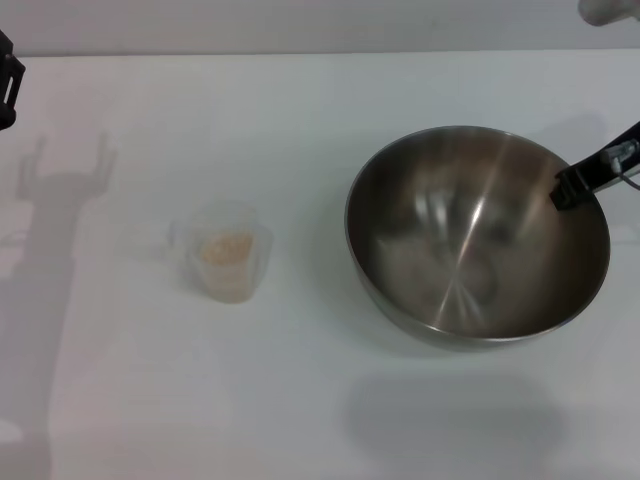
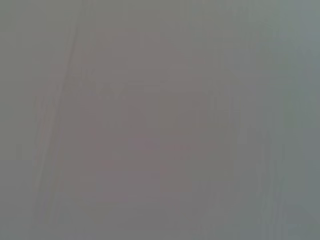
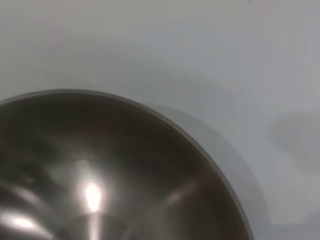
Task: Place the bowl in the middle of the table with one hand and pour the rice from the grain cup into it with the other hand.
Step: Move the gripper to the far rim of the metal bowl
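Note:
The steel bowl (image 1: 478, 235) is at the right of the white table (image 1: 300, 120) and rests on the top. My right gripper (image 1: 570, 188) is shut on the bowl's right rim, one dark finger inside the wall. The right wrist view shows the bowl's shiny inside (image 3: 100, 170) and rim. The clear grain cup (image 1: 224, 250) stands upright left of centre with the beige rice (image 1: 226, 246) in it. My left gripper (image 1: 6, 85) is at the far left edge, away from the cup; its shadow shows two fingers spread apart.
The left wrist view shows only a plain grey blur. The table's back edge (image 1: 320, 52) runs along the top of the head view. The left arm's shadow (image 1: 55, 230) lies on the table left of the cup.

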Controlling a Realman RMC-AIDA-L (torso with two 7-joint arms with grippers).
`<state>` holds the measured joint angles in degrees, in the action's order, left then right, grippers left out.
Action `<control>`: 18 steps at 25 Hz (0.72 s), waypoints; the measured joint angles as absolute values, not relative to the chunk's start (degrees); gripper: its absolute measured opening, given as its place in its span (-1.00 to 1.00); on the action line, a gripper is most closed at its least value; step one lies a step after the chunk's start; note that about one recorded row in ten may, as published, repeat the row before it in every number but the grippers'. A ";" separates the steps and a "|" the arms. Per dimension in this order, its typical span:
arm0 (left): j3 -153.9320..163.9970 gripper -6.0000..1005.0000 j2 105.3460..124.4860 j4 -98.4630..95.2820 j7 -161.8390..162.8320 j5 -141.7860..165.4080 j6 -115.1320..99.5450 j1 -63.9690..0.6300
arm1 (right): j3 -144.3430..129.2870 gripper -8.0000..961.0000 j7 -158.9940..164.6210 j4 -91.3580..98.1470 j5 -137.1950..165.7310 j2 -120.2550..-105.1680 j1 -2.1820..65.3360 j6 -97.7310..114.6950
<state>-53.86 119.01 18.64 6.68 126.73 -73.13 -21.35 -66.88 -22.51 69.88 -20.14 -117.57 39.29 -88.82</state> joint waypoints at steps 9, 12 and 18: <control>-53.97 0.61 119.00 18.63 6.68 126.74 -73.35 -21.45 | -66.18 -0.86 -22.73 74.63 -22.85 -118.44 38.82 -84.64; -53.91 0.61 119.00 18.63 6.68 126.73 -73.70 -21.45 | -66.18 -0.90 -23.78 75.68 -24.96 -118.64 38.49 -83.91; -53.94 0.61 119.00 18.63 6.68 126.74 -73.74 -21.45 | -66.66 -0.94 -25.43 77.15 -28.07 -118.89 37.76 -82.24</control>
<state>-53.94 119.00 18.63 6.68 126.74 -73.74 -21.45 -66.66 -25.43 77.15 -28.07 -118.89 37.76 -82.24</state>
